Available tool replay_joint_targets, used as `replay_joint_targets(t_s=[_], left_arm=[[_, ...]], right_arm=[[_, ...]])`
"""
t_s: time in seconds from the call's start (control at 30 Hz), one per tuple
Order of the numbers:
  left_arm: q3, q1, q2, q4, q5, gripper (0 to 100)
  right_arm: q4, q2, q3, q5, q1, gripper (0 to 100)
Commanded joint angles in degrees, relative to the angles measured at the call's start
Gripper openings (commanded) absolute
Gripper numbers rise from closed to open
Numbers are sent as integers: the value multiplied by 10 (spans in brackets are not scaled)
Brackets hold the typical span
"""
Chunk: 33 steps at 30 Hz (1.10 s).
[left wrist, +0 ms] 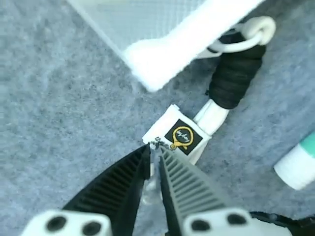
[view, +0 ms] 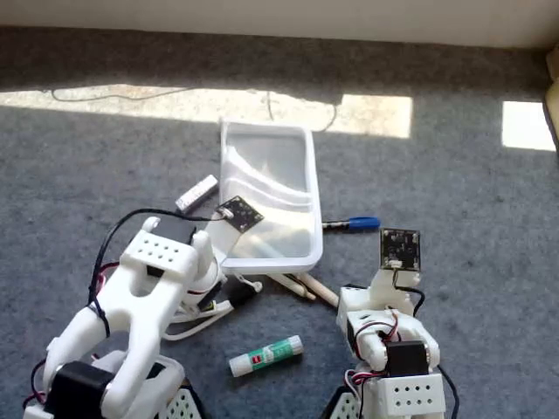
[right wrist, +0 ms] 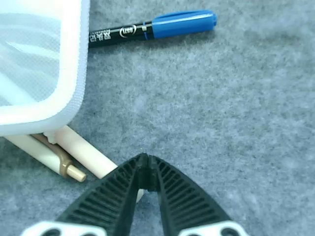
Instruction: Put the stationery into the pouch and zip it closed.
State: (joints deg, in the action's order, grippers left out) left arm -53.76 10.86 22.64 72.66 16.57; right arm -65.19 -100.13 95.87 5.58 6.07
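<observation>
Translucent white mesh pouch [view: 266, 166] lies on the grey felt desk [view: 454, 218], a blue-capped black marker [right wrist: 152, 28] just beside it. Left fingers [left wrist: 130, 174] are closed, seemingly pinching its white pull tag [left wrist: 179, 135]; right fingers [right wrist: 123, 184] are closed and empty.

grey felt-covered bench [view: 472, 227] carries a translucent white mesh pouch [view: 271, 188], blue-capped black marker [view: 351, 224], green-and-white glue stick [view: 265, 355] and 2 cream pens [view: 306, 285].

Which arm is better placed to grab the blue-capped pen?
Right, probably. The right end effector faces the blue-capped pen on that side of the pouch; the left end effector sits at its other corner.
</observation>
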Motion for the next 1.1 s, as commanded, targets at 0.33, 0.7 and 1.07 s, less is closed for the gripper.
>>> replay_joint_targets(t_s=[0.33, 0.7, 1.07], left_arm=[[64, -50, 20, -8, -3, 40], [-22, -43, 19, -58, -3, 38], [-55, 128, 25, -57, -6, 37]], right_arm=[[-3, -7, 62, 1, -7, 5], [-3, -7, 62, 1, -7, 5], [-3, -7, 62, 1, -7, 5]])
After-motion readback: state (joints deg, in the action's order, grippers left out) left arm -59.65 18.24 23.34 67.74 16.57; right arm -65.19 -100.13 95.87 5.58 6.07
